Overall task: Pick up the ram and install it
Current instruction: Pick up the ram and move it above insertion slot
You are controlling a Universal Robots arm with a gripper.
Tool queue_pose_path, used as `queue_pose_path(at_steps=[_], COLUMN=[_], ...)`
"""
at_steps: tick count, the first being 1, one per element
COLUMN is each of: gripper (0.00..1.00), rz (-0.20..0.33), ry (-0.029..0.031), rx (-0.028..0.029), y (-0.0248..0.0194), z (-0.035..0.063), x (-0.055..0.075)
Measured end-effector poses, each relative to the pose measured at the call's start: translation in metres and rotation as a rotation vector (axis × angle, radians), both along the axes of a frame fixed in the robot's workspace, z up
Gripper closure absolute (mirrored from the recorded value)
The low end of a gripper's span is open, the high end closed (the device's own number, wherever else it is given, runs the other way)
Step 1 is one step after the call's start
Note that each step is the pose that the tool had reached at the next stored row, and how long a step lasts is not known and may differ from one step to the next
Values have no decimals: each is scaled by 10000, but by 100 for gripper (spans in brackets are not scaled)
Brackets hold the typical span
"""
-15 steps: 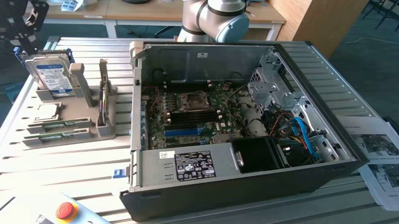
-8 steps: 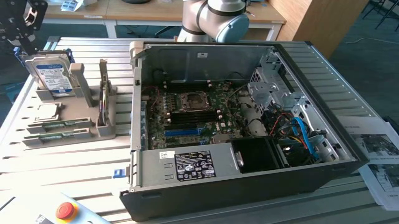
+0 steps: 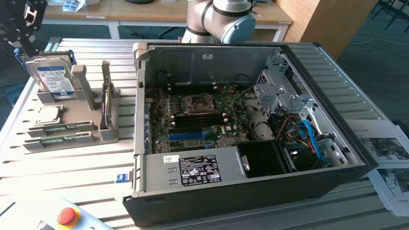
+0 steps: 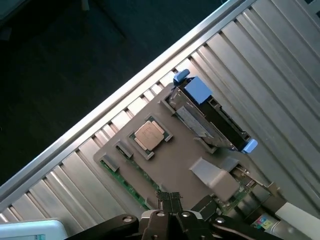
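Nearest you, the black metal gripper [image 4: 170,199] hangs with its jaws pressed together, holding nothing, above the grey plastic parts holder [image 4: 175,160]. Note the ram [image 4: 125,184]: a long, thin green circuit-board stick with small dark chips. It stands on its long side along the holder's edge, near the square metal-capped processor [image 4: 150,135]. The holder sits on the ribbed aluminium surface [image 4: 280,65].
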State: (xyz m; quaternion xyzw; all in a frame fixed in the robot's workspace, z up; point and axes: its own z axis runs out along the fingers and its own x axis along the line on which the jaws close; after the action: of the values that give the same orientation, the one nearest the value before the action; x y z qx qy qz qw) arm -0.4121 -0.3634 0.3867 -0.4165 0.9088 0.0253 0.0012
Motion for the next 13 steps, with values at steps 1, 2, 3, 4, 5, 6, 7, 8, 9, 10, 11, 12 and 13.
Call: queue_pose_path(at_steps=[1, 2, 3, 4, 5, 6, 7, 8, 9, 10, 11, 12, 13], gripper=[90, 90, 90, 90, 90, 90, 90, 90, 90, 90, 90, 90, 90], rz=[180, 360, 551, 731, 911, 1090, 1270, 1450, 1641, 1822, 2001, 2181, 2361], ry=[0, 0, 0, 0, 0, 0, 1, 0, 0, 0, -1, 0, 0], rx=[1, 0, 0, 1, 0, 0, 0, 1, 1, 0, 0, 0, 0], y=[0, 0, 0, 0, 0, 0, 0, 0, 0, 0, 0, 0, 0], z=[-1, -1, -2, -2, -3, -4, -4, -5, -6, -6, -7, -8, -8], x=[0, 0, 0, 0, 0, 0, 0, 0, 0, 0, 0, 0, 1])
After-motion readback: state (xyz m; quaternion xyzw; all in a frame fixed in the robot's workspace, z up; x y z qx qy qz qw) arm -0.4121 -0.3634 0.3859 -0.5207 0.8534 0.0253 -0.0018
